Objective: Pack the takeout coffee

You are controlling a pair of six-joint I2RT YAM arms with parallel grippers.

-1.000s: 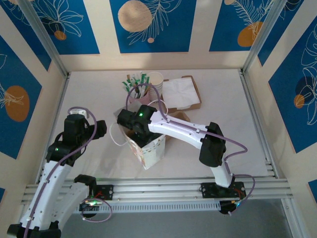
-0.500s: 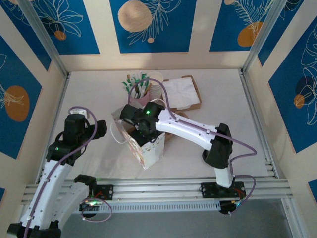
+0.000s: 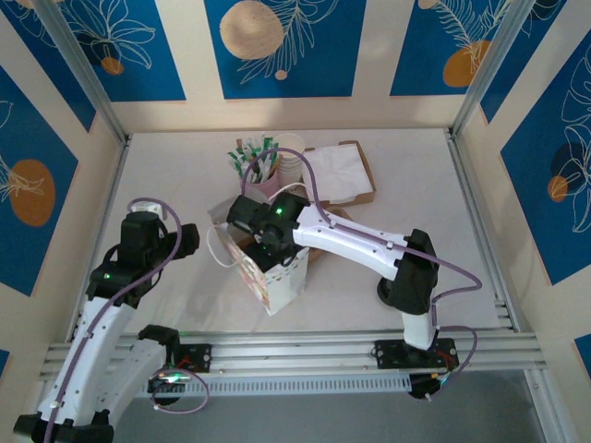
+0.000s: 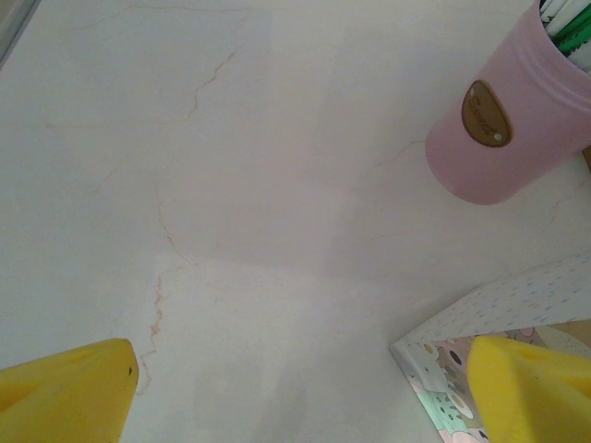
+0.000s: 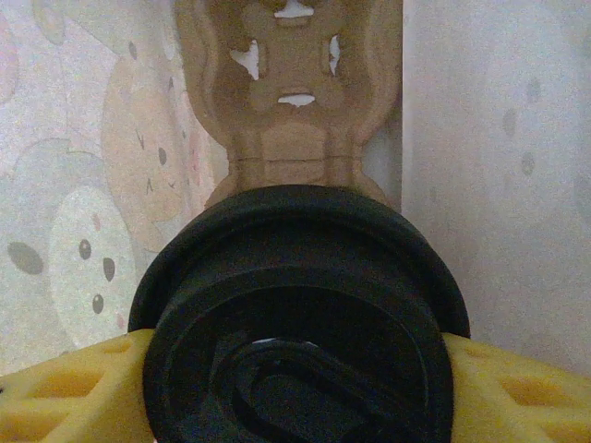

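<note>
Right gripper (image 5: 295, 392) pinches the coffee (image 5: 295, 295) at its black lid inside the paper bag (image 5: 65, 185), cardboard tray (image 5: 291, 83) just beyond. Left gripper (image 4: 300, 392) gapes empty near a pink cup (image 4: 503, 129).

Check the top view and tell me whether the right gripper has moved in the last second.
Yes. Against the paper bag, the right gripper, holding the takeout coffee, has risen slightly at the bag's mouth.

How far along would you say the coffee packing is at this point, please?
Done: the takeout coffee is lidded and inside the paper bag. In hand: the right end effector grips it over the cardboard carrier; the left end effector hangs open beside the bag. Left, probably: seat the cup, release, withdraw.
</note>
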